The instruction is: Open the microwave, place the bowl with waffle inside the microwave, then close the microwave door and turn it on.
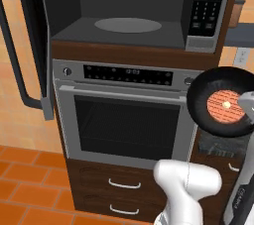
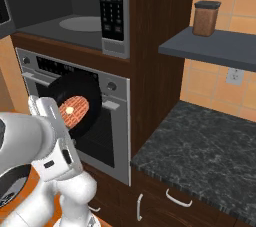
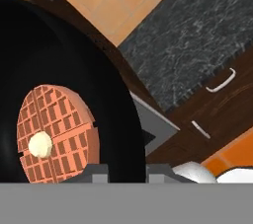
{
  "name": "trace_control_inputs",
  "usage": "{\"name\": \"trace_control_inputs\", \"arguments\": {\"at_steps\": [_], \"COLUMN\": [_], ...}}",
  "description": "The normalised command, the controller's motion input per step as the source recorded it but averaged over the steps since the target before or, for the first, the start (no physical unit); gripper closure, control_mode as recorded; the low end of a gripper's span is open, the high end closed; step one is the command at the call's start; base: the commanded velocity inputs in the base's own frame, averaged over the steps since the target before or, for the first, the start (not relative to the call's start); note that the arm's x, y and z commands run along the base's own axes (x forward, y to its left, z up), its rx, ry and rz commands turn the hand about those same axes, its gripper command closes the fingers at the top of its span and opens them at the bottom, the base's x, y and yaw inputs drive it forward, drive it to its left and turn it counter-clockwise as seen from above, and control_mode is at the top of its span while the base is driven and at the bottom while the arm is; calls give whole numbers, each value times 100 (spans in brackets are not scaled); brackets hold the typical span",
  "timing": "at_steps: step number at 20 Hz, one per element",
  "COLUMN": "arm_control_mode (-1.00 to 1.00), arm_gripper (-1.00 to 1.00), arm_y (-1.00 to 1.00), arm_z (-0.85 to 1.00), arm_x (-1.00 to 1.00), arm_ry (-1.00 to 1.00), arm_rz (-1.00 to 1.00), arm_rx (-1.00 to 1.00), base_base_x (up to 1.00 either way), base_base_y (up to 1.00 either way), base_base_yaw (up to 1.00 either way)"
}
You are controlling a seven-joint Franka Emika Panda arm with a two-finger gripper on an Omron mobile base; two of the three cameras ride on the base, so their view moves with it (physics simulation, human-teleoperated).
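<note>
Door [image 1: 30, 40] hangs open at 9 o'clock of the microwave [image 1: 134, 11], so I've left loading, closing and starting, with fingers [image 3: 94, 173] pinching the bowl [image 1: 223, 101], waffle [image 1: 225, 106] inside, at 4 o'clock below the cavity.

The microwave [image 2: 75, 16] sits built into dark wood cabinetry at upper left, its cavity open, grey turntable [image 2: 82, 23] inside and keypad [image 2: 111, 3] at its right. Below it is a steel oven [image 2: 112, 121]. The black bowl [image 2: 75, 102], tilted steeply toward the camera, hangs in front of the oven's upper middle with the waffle [image 2: 75, 109] inside. A brown jar [image 2: 205, 18] stands on the grey shelf [image 2: 215, 48], near its left end, above the dark stone surface [image 2: 200, 156].
</note>
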Motion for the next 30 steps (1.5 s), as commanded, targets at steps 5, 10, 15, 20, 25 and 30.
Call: {"name": "trace_control_inputs", "arguments": {"at_steps": [5,10,15,20,25,30], "arm_control_mode": [-100,-100,-100,-100,-100,-100], "arm_gripper": [100,100,100,100,100,100], "arm_y": [93,65,12,25,51,18], "arm_z": [58,52,35,35,47,13], "arm_x": [1,19,44,60,67,75], "arm_ry": [-5,-5,-17,-3,22,5], "arm_rz": [-1,-12,-9,-2,0,-1], "arm_rx": [14,18,22,17,0,0], "base_base_x": [0,0,0,0,0,0], "base_base_y": [0,0,0,0,0,0], "base_base_yaw": [0,0,0,0,0,0]}}
